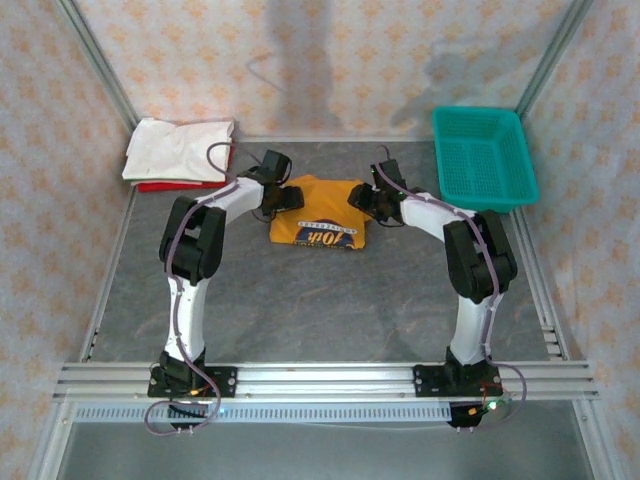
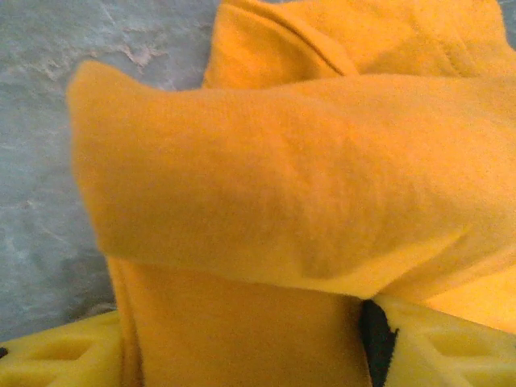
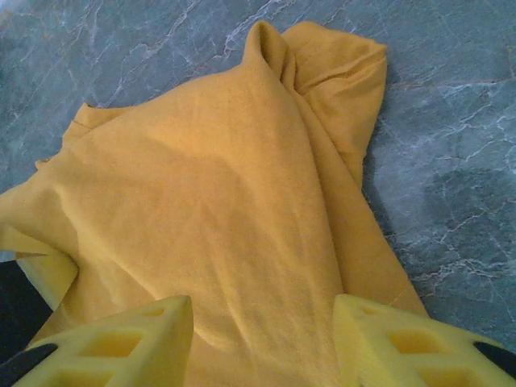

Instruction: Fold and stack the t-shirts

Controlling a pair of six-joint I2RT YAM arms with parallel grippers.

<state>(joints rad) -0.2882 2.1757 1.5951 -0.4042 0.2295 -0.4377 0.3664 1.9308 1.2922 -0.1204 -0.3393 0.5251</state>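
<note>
1. You have the mustard-orange shirt (image 1: 318, 210) lying partly folded on the desk between the two sets of jaws, its dark, white-lettered print face up at the near edge. A raised fold sits between the left jaws, and rumpled cloth runs between the right jaws.
2. Your white shirt (image 1: 180, 148) lies folded, well off to the far left of the left jaws.
3. The red shirt (image 1: 165, 186) lies beneath it, its near edge peeking out.

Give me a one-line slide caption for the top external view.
Left claw and right claw flank the mustard-orange t-shirt; white t-shirt on red t-shirt far left, teal basket far right.
</note>
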